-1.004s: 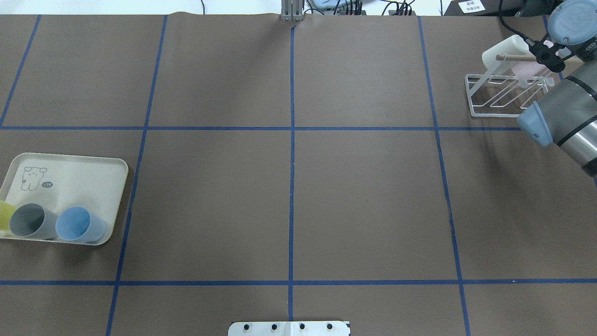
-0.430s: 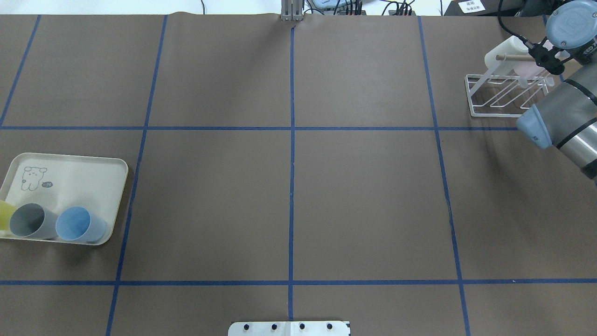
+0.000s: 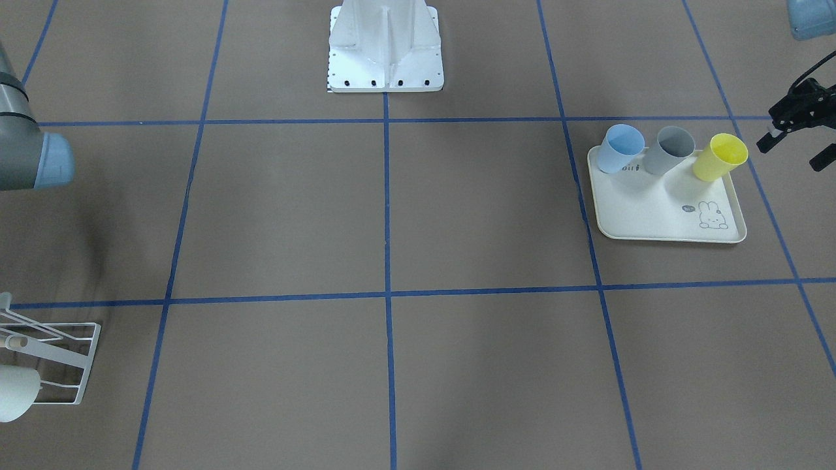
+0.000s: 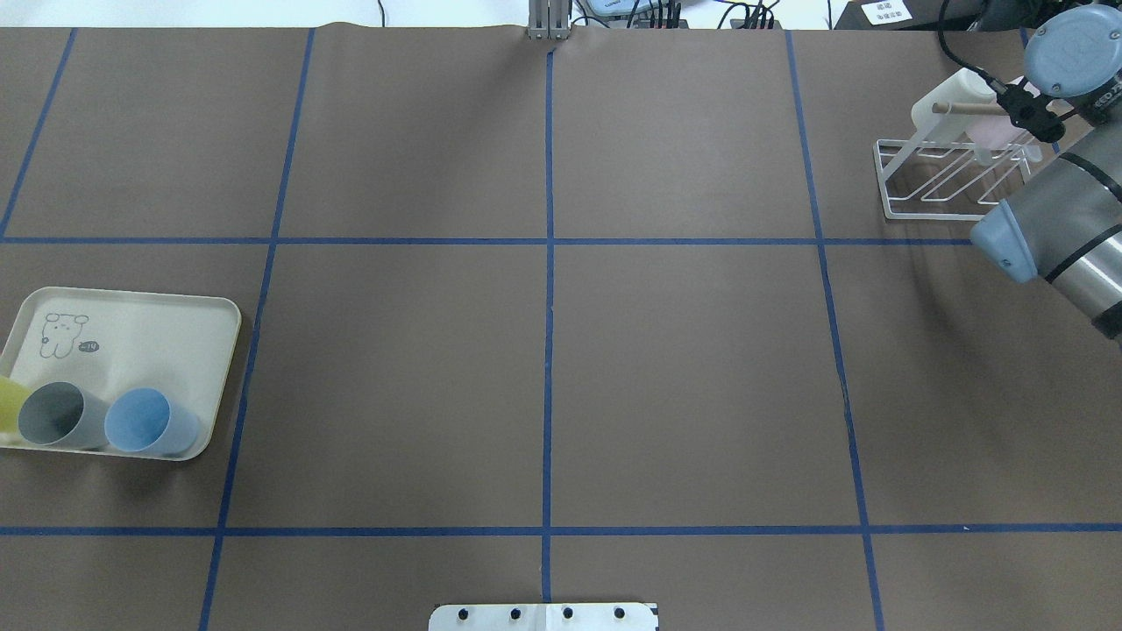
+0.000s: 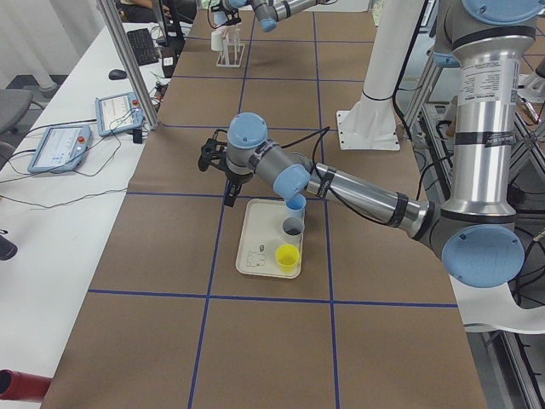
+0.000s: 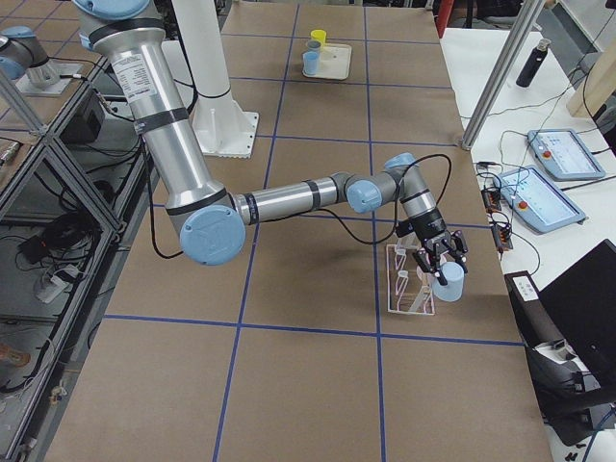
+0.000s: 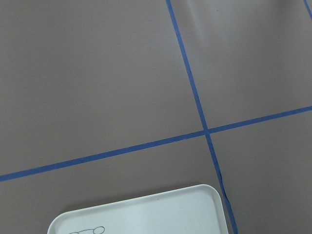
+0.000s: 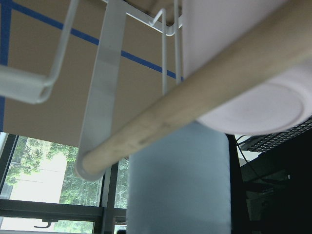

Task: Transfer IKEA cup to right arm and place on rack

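Apparently clamping the pale cup [image 6: 449,286], the right pincer [image 6: 443,268] is hovering at the rack [image 4: 929,214] by the desk's far right corner, needing only to let go.

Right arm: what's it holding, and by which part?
A pale cup, jaws clamped across its side wall; whether nearer rim or base cannot be told.

The rack [image 3: 49,352] (front-facing view) runs off the left edge.
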You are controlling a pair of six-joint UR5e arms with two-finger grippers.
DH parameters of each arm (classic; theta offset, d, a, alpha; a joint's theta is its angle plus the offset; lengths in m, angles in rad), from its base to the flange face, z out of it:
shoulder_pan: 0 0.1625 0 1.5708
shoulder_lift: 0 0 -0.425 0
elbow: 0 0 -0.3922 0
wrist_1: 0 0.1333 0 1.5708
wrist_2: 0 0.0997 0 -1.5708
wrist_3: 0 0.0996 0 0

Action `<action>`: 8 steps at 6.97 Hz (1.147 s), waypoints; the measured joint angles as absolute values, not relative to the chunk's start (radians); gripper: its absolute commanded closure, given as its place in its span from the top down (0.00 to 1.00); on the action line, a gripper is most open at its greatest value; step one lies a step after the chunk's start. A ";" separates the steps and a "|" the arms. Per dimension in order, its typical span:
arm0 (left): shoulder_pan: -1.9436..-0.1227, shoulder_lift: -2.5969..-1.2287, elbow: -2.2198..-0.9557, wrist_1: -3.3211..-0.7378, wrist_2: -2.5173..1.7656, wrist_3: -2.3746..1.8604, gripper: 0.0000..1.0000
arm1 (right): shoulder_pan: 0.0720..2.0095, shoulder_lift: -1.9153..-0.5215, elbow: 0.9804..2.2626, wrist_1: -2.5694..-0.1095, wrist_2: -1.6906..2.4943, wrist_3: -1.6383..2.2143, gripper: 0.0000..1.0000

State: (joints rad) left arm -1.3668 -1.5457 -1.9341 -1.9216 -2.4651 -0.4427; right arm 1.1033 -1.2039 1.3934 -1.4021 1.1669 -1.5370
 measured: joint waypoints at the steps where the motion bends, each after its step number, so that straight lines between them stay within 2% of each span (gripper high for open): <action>1: -1.367 -1.545 -1.935 -1.922 -2.465 -0.445 1.00 | 1.100 -1.203 1.393 -1.402 1.165 -1.531 0.02; 2: -1.367 -1.545 -1.935 -1.922 -2.465 -0.446 1.00 | 1.096 -1.203 1.393 -1.402 1.164 -1.522 0.42; 3: -1.367 -1.545 -1.936 -1.922 -2.465 -0.446 1.00 | 1.092 -1.202 1.393 -1.402 1.164 -1.512 0.97; 8: -1.367 -1.545 -1.936 -1.922 -2.465 -0.446 1.00 | 1.088 -1.206 1.396 -1.402 1.166 -1.407 0.99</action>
State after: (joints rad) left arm -1.3668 -1.5447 -1.9359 -1.9221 -2.4651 -0.4464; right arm 1.0877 -1.2058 1.3962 -1.4022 1.1663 -1.4073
